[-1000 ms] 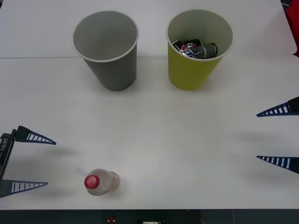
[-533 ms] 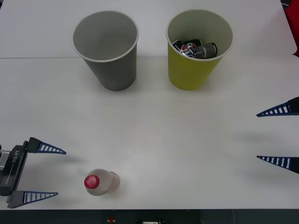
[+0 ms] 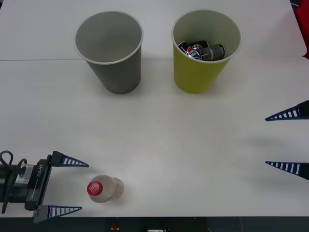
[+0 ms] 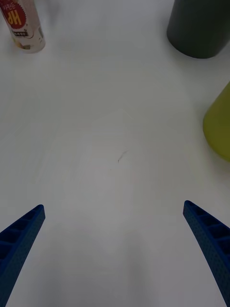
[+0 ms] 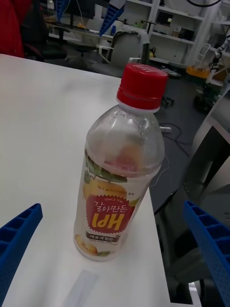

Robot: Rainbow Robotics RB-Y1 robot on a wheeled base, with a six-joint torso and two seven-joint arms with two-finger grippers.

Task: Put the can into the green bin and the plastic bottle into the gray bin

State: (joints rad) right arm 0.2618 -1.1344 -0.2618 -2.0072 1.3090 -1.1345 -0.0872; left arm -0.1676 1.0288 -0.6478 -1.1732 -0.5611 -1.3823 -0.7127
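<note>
The left pincer [image 3: 75, 186] sits low at the near left corner of the bench, its two blue ribbed fingers spread wide and pointing toward the middle, with the black wrist and its cables behind it. The right pincer [image 3: 289, 141] hangs at the far right edge, fingers also spread wide apart, tips pointing inward.

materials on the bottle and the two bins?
Plastic bottle: clear, glossy plastic, see-through walls; red ribbed screw cap; printed film label.
Gray bin and green bin: matte tapered walls with a thin white rolled rim, like paper cups; coated paper or thin plastic, can't settle which.
</note>
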